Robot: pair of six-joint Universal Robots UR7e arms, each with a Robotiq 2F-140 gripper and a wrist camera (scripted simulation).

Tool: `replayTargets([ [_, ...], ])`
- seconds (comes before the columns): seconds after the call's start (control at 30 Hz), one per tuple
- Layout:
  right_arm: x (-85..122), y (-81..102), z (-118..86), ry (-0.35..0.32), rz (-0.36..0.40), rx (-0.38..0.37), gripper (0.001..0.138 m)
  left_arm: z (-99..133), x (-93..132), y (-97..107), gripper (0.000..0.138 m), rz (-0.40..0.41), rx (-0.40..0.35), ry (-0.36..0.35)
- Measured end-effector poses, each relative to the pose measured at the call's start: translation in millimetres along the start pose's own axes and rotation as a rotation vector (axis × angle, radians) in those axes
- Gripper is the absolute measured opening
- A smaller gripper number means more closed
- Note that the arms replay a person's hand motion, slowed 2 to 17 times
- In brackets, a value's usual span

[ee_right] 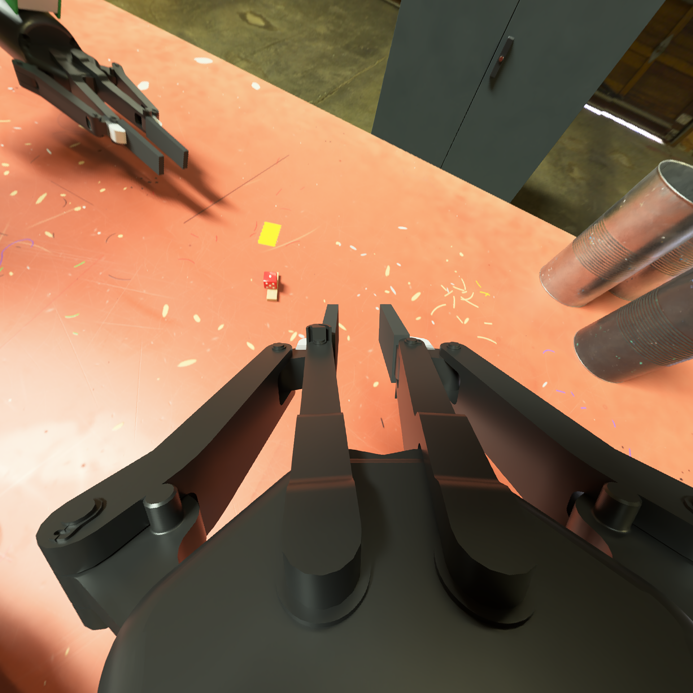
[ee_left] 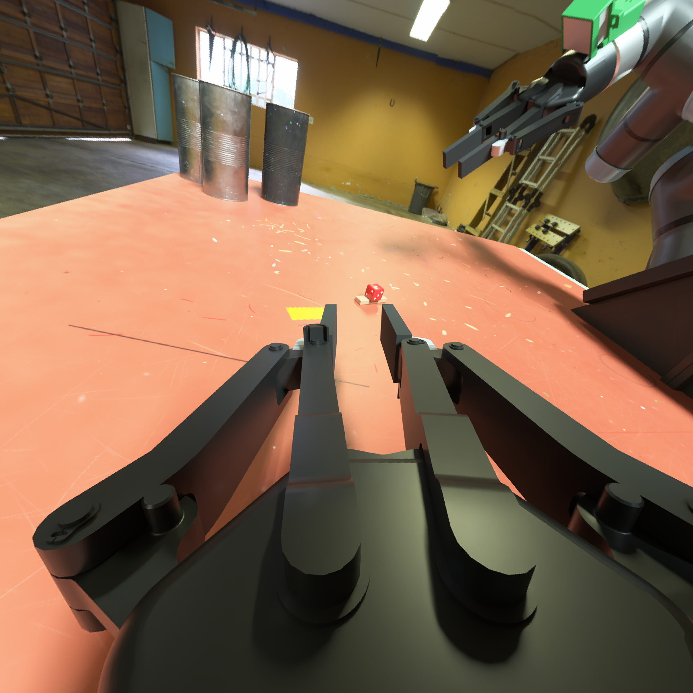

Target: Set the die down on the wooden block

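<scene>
The red die (ee_right: 270,279) is sitting on one end of the wooden block (ee_right: 272,294), off-centre, while the left gripper (ee_left: 358,313) and right gripper (ee_right: 358,313) are hanging part-open and empty, so any nudge risks tipping it off.

Your left wrist cam looks low across the table toward the die (ee_left: 374,292); right cam looks down on it (ee_right: 270,279) from higher up.
</scene>
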State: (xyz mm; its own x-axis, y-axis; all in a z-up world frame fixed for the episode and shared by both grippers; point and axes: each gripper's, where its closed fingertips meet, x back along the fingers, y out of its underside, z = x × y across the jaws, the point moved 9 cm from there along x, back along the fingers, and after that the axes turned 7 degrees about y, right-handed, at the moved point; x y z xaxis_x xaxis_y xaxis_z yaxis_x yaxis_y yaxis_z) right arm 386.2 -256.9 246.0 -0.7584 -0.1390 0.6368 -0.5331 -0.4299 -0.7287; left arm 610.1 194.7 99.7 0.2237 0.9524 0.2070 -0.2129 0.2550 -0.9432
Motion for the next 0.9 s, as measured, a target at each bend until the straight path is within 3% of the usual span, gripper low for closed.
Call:
replayTargets([
  [0.43, 19, 43.6, 24, -0.123, -0.133, 0.072, 0.022, -1, 10, 0, 0.032, 0.099, 0.015, -0.005],
  [0.9, 14, 86.9, 29, -0.217, -0.24, 0.172, 0.015, -2, 20, 0, 0.032, 0.206, 0.025, -0.011],
])
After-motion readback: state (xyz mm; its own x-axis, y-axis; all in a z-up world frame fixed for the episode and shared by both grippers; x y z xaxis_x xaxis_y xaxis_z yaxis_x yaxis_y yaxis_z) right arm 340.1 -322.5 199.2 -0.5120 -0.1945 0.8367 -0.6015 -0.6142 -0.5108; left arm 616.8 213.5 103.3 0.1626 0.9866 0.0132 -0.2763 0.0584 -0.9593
